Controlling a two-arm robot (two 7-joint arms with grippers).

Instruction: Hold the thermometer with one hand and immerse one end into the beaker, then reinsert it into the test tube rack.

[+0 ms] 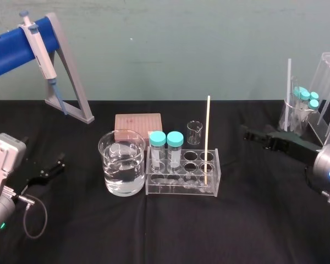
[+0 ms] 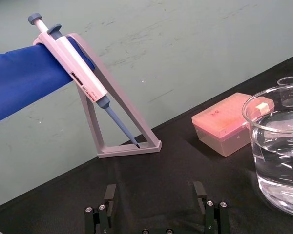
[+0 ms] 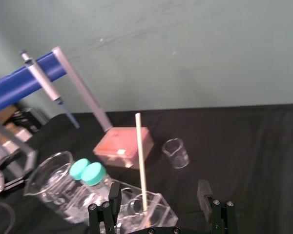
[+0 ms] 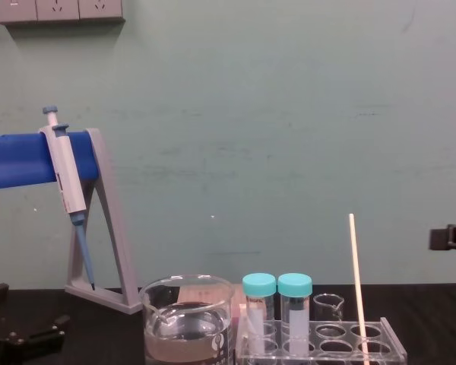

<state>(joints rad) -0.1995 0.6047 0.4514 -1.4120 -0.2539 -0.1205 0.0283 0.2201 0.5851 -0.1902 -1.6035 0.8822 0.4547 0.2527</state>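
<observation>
Thermometer (image 1: 207,140) stands upright at the right end of the test tube rack (image 1: 181,190), mid-worktop. Two teal-capped tubes (image 1: 166,147) fill its left end. Just beside, the beaker (image 1: 122,163) holds clear liquid. Left gripper (image 1: 50,168) waits near the worktop's left edge and right gripper moves toward the thermometer, fingers apart.

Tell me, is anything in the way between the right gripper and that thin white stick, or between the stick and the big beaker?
Nothing visible blocks the right gripper from the thermometer; bare table lies between. Toward the beaker, two teal-capped tubes stand in the test tube rack.
</observation>
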